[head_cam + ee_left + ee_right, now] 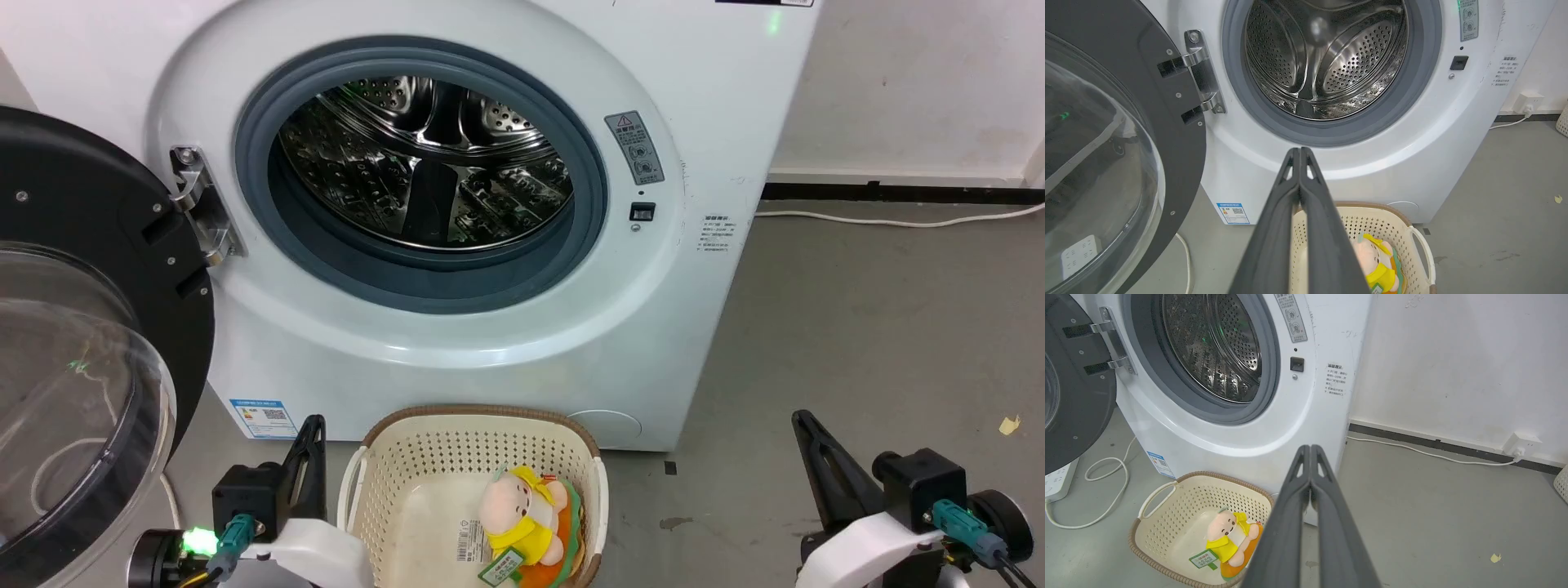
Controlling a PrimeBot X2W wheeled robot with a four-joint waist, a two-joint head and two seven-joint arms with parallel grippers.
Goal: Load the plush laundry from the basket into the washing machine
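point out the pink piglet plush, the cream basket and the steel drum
pink piglet plush toy (500, 508): head view, its face
cream perforated plastic basket (457, 454): head view, back wall
shiny perforated steel drum (1355, 69): left wrist view, side panel

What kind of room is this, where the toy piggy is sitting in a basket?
Most likely a laundry room or a plain utility corner. A big white washing machine stands with its round door swung open, and a laundry basket sits on the bare grey floor before it.

A white cable (1412, 451) runs along the grey floor (1433, 522) to a wall socket (1521, 443).
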